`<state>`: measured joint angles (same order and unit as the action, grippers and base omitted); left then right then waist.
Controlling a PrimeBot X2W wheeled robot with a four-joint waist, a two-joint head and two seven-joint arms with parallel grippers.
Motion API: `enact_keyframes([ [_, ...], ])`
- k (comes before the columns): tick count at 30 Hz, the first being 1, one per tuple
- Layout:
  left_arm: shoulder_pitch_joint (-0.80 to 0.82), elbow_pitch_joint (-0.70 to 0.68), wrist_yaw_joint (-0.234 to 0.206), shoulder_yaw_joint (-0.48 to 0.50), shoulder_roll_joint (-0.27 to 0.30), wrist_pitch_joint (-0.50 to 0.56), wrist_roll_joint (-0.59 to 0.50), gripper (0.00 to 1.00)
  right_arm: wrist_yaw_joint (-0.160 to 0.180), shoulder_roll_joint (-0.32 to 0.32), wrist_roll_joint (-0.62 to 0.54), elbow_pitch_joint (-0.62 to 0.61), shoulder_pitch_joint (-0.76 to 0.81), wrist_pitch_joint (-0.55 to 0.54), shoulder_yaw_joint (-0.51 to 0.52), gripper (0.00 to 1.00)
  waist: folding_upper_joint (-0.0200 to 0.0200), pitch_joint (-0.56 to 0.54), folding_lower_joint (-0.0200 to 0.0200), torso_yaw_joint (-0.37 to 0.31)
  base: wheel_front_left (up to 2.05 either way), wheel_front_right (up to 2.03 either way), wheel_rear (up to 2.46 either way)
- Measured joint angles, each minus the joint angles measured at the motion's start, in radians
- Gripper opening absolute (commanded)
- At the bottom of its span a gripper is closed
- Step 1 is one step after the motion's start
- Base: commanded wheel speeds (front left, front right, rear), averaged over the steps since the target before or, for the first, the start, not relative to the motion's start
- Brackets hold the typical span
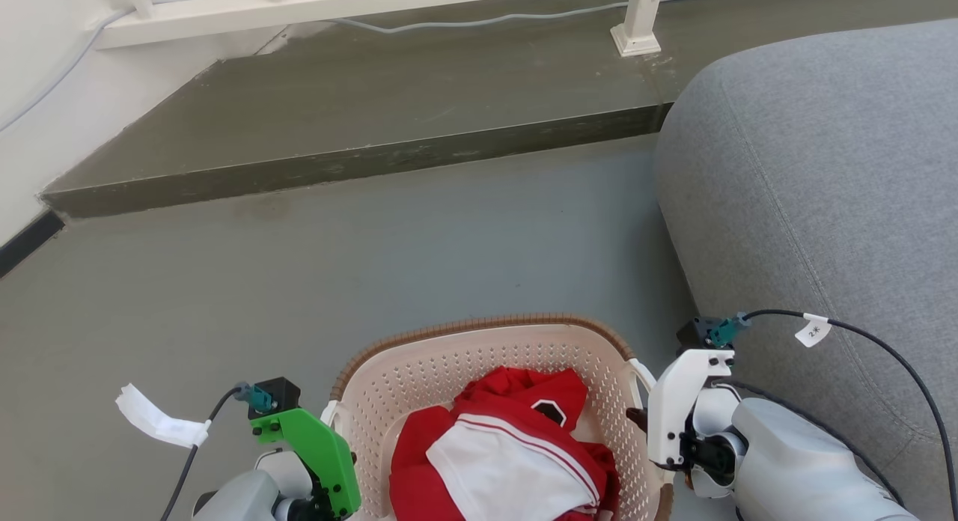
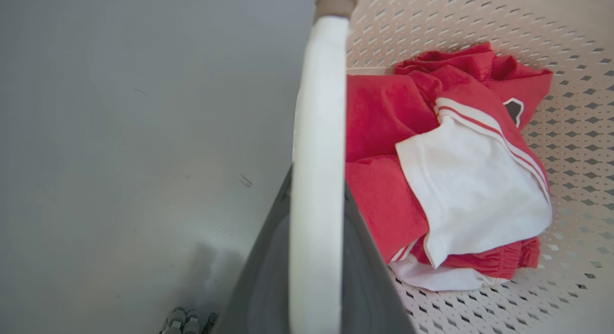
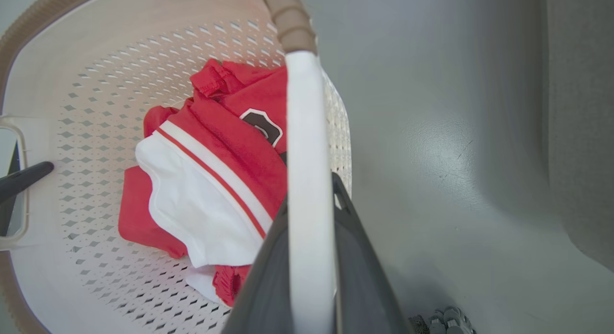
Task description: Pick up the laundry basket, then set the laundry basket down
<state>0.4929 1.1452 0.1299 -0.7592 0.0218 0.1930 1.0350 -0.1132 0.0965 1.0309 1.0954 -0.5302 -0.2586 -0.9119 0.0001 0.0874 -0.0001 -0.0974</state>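
The left gripper (image 2: pixel 316 180) is held low at the left side of the laundry basket (image 1: pixel 486 324), below its green mount (image 1: pixel 314 446). The right gripper (image 3: pixel 311 195) is held at the opposite side, under a white mount (image 1: pixel 677 409). In each wrist view, dark fingers (image 2: pixel 369 281) are seen pressed flush against both sides of a white handle, so each gripper is taken to be clamped on it. The left handle (image 2: pixel 316 132) is gripped by the left gripper and the right handle (image 3: pixel 307 132) by the right. One dark finger (image 3: pixel 24 176) of the left gripper is seen poking through the far handle opening in the right wrist view.

The basket is found between the two arms, above the grey floor (image 1: pixel 374 244) and just beside a grey sofa (image 1: pixel 823 169). Whether it is resting on the floor or raised cannot be told. Its cream walls are pierced with rows of small holes, and a brown woven-look rim is run around the top. A crumpled red and white garment (image 1: pixel 509 446) with a dark badge is lying inside.
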Motion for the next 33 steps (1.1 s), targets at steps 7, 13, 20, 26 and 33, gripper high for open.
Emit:
enact_keyframes([
  [7, 0.000, 0.006, 0.000, -0.009, 0.000, 0.009, 0.006, 0.00, 0.000, 0.003, 0.009, -0.002, 0.000, -0.011, -0.011, 0.00, 0.0000, -0.006, 0.0000, -0.002, 0.00, 0.00, 0.00],
  [13, 0.000, 0.008, 0.000, -0.014, -0.001, 0.010, 0.009, 0.00, 0.000, 0.006, 0.019, -0.006, 0.000, -0.016, -0.019, 0.00, 0.0000, -0.007, 0.0000, -0.004, 0.00, 0.00, 0.00],
  [20, 0.001, 0.009, 0.000, -0.016, -0.001, 0.010, 0.017, 0.00, 0.000, 0.009, 0.026, -0.009, 0.000, -0.016, -0.027, 0.00, 0.0000, -0.001, 0.0000, -0.006, 0.00, 0.00, 0.00],
  [26, 0.002, 0.009, 0.000, -0.019, -0.002, 0.010, 0.023, 0.00, 0.000, 0.014, 0.035, -0.013, -0.001, -0.016, -0.035, 0.00, -0.0001, 0.006, 0.0000, -0.007, 0.00, 0.00, 0.00],
  [33, 0.013, 0.008, 0.000, -0.021, -0.002, 0.010, 0.026, 0.00, 0.000, 0.019, 0.037, -0.020, -0.013, -0.016, -0.040, 0.00, 0.0000, 0.023, 0.0000, -0.007, 0.00, 0.00, 0.00],
])
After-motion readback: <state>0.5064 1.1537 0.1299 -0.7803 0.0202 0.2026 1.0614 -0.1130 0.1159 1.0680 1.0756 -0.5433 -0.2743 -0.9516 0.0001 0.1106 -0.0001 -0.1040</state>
